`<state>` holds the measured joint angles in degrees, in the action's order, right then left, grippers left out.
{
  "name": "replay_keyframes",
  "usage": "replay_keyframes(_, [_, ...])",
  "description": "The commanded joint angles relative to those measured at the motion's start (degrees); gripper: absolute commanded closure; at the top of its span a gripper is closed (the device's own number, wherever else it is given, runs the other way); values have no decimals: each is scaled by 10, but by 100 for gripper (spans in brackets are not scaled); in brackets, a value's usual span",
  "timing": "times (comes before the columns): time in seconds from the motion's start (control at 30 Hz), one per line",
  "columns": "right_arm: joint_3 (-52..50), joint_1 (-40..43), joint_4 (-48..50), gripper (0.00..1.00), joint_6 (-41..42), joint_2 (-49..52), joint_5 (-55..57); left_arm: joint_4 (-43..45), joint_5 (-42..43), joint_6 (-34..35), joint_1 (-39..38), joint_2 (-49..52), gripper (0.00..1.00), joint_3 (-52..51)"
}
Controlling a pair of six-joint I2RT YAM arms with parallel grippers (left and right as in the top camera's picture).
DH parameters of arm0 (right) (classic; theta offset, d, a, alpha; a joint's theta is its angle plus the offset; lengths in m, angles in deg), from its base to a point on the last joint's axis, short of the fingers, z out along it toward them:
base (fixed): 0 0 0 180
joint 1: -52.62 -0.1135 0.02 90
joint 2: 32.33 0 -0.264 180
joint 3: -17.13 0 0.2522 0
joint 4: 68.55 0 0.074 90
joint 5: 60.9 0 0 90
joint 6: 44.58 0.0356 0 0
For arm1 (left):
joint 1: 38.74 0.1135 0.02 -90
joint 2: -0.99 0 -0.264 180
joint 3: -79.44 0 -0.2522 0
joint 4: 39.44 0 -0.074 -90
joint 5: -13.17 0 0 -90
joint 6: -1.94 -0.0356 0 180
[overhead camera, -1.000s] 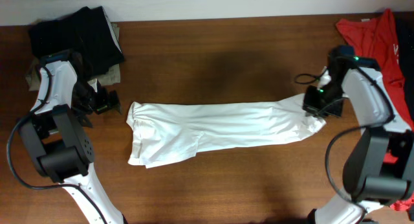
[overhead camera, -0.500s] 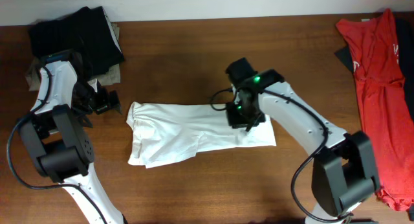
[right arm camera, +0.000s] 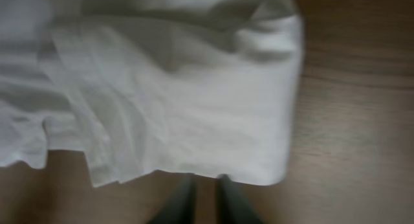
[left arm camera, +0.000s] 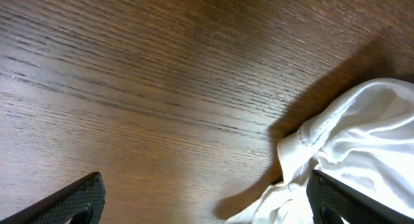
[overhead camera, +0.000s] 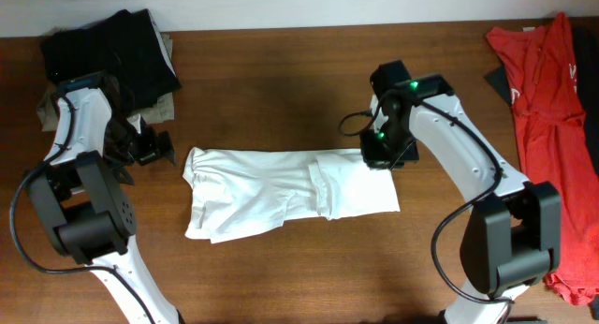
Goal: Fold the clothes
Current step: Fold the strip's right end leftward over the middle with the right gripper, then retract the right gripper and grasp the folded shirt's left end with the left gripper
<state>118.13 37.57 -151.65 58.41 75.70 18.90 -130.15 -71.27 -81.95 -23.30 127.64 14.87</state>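
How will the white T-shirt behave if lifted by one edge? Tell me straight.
Probably floppy: the white T-shirt lies wrinkled, its right end doubled over in soft folds. Likely light: thin cloth lying flat on the table. Pushed, it would probably bunch rather than slide whole.

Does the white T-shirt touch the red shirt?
Apart. The overhead view shows bare table between the white T-shirt and the red shirt.

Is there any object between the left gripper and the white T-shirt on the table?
Nothing visible does. Only bare table lies between the open left gripper and the near edge of the white T-shirt.
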Motion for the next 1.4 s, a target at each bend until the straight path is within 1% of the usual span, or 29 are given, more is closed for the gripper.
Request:
replay_keyframes(0.0, [-54,-15,45,94,-20,13,-94,0,11,5,1,-1,1,-4])
replay_keyframes(0.03, [-78,-23,76,94,-17,14,-123,0,11,5,1,-1,1,-4])
replay_keyframes(0.17, [-144,-76,173,93,70,19,-127,-1,11,5,1,-1,1,-4])
replay_keyframes(0.23, [-162,-103,204,93,106,28,-128,-1,11,5,1,-1,1,-4])
replay_keyframes(0.37, [-163,-148,262,89,129,50,-128,-3,11,5,1,-1,1,-4])
replay_keyframes(0.43, [-157,-153,290,88,128,50,-127,-5,11,5,1,-1,1,-4])
replay_keyframes(0.5, [-124,-136,276,88,106,49,-127,-5,11,5,1,-1,1,-4])
replay_keyframes(0.57, [-20,-96,181,89,53,47,-124,-7,11,5,1,-1,1,-4])
replay_keyframes(0.6, [40,-76,125,86,34,47,-108,-7,11,5,1,-1,1,-4])
replay_keyframes(0.63, [108,-53,65,78,21,47,-77,-9,11,5,1,-1,1,-4])
replay_keyframes(0.67, [169,-28,12,57,20,47,-36,-10,11,5,1,-1,1,-4])
replay_keyframes(0.7, [217,-1,-28,12,20,47,9,-15,13,5,1,-1,1,-4])
replay_keyframes(0.73, [247,26,-49,1,20,47,50,-19,32,-9,1,-1,1,-4])
replay_keyframes(0.8, [259,78,-55,1,20,47,71,-38,120,-84,1,-1,1,-4])
replay_keyframes(0.83, [259,119,-55,1,20,49,71,-56,156,-115,1,-1,1,-4])
replay_keyframes(0.87, [259,155,-55,1,25,49,70,-69,188,-153,1,-1,1,-6])
replay_keyframes(0.9, [259,174,-55,1,25,49,68,-74,215,-176,1,-1,1,-11])
replay_keyframes(0.97, [259,230,-55,1,25,49,68,-69,247,-183,0,-1,1,-43])
replay_keyframes(1.0, [259,252,-56,2,25,49,68,-55,247,-182,-1,-1,1,-66])
replay_keyframes(1.1, [259,295,-66,1,24,49,68,-5,271,-182,-4,-1,1,-145])
replay_keyframes(1.2, [259,310,-78,1,24,49,68,48,316,-182,-13,-1,1,-215])
replay_keyframes(1.27, [259,308,-78,1,24,49,68,59,318,-182,-26,-1,1,-226])
replay_keyframes(1.37, [259,308,-78,2,24,49,69,81,329,-180,-64,-1,2,-227])
